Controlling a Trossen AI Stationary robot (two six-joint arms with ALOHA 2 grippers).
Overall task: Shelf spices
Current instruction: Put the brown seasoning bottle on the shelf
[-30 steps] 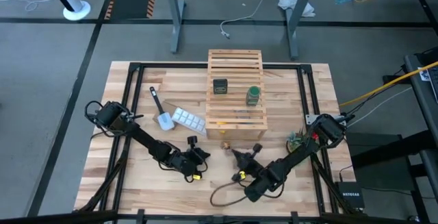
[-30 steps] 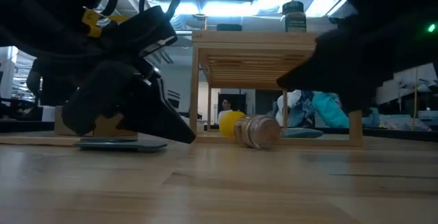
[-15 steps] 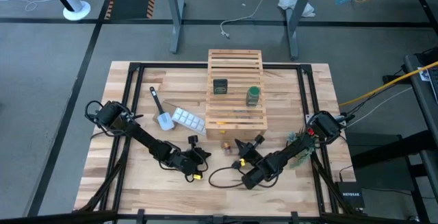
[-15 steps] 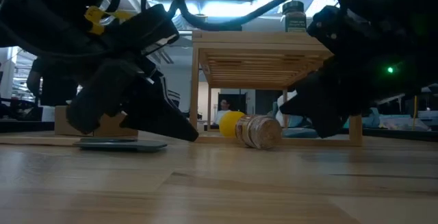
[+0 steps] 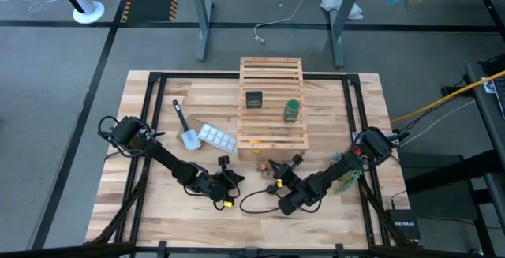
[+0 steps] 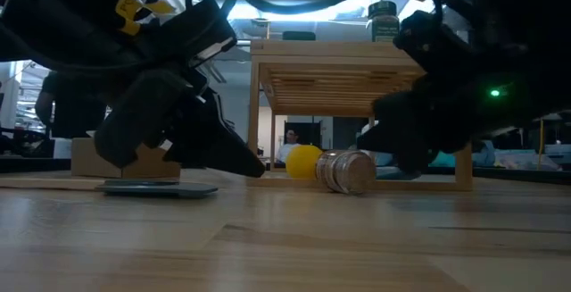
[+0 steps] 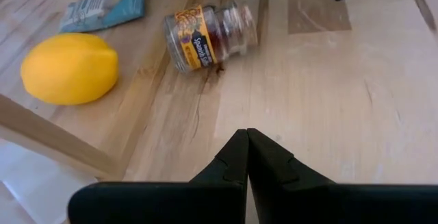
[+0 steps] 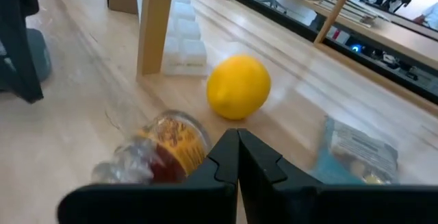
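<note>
Counter (image 5: 142, 211): two jars shelved; clear jar (image 7: 209, 35) lying loose, right tool (image 5: 275, 166) closed, empty, must open to grasp.

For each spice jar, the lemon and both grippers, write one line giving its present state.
Dark jar: upright on the shelf.
Green jar: upright on the shelf.
Clear jar: on its side on the table, unheld.
Lemon: resting under the shelf.
Left gripper: fingers shut, empty.
Right gripper: fingers shut, empty, beside the clear jar.

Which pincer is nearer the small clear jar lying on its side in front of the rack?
Right. The right pincer, shut, sits just beside the clear jar. The left pincer, also shut, lies farther off on the jar's other side, toward the table's near edge.
</note>
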